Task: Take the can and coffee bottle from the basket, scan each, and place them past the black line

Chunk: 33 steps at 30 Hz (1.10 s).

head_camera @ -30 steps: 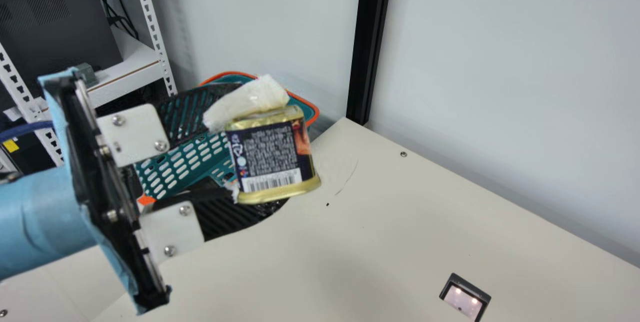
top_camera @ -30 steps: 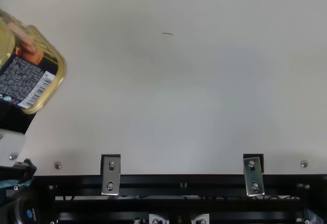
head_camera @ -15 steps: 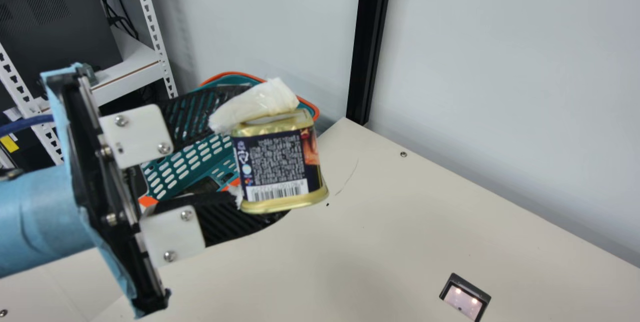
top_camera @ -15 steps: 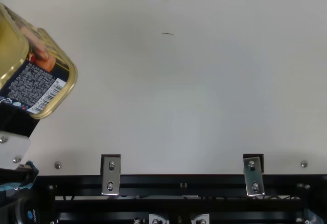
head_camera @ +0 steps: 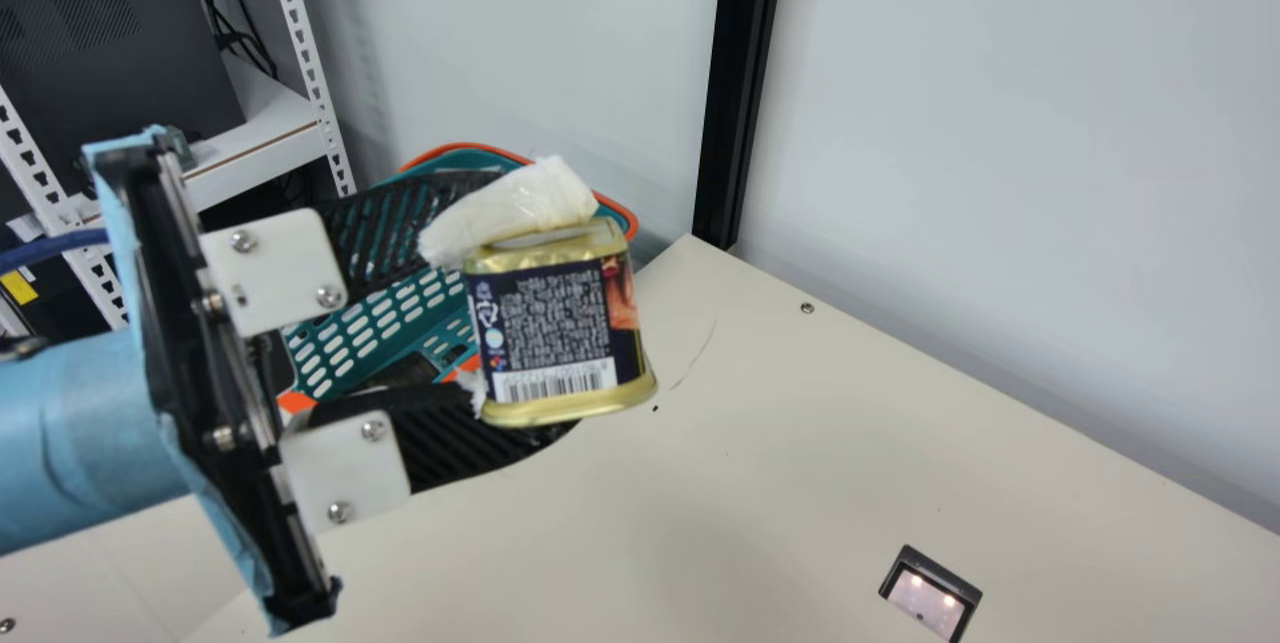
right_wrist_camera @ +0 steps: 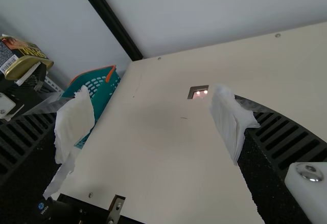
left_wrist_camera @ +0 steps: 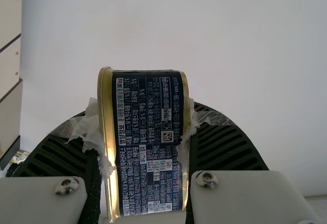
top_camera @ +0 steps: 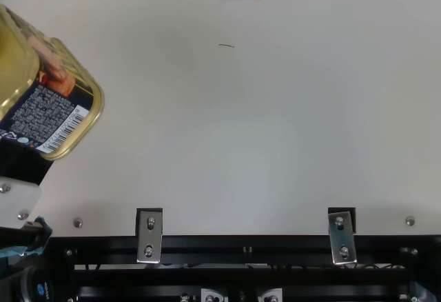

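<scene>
Right pincer (right_wrist_camera: 149,112) spread, left pincer (left_wrist_camera: 143,115) pinching the can (head_camera: 550,323), and I fear that padding (head_camera: 508,211), possibly loose, could let it slip.

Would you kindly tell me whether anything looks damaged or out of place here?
Yes, the wrapping on the left gripper, which holds the can, looks torn and ragged; similar wrapping on the right gripper looks crumpled too. The table bears a thin dark mark, perhaps a scratch.

Navy and gold can (head_camera: 550,323), teal basket (right_wrist_camera: 104,93) edged orange, cream table (head_camera: 800,473)
</scene>
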{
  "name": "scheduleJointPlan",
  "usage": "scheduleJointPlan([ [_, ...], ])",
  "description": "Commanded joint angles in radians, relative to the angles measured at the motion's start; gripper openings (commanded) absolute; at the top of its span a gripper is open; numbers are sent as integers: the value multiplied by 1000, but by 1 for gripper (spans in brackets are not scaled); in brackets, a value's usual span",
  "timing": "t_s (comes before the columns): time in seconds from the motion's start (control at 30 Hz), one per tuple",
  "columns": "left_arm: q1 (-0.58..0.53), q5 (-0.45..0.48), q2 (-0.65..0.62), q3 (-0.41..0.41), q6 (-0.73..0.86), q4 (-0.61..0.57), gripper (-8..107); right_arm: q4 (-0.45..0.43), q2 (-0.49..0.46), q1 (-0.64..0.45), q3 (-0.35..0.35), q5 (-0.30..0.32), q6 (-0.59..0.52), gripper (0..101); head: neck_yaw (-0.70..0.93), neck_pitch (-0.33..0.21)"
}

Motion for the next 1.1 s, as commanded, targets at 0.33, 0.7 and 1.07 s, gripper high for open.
scheduleJointPlan([
  [0.33, 33, -96, 161, -135, 473, 140, 10, 0, 0, 0, 0, 0, 0, 101, 23, -15],
  [0.7, -205, -354, 286, -270, 972, 332, 10, 0, 0, 0, 0, 0, 0, 101, -148, 32],
  [1.07, -501, -635, 337, -225, 1286, 479, 10, 0, 0, 0, 0, 0, 0, 101, -430, 131],
])
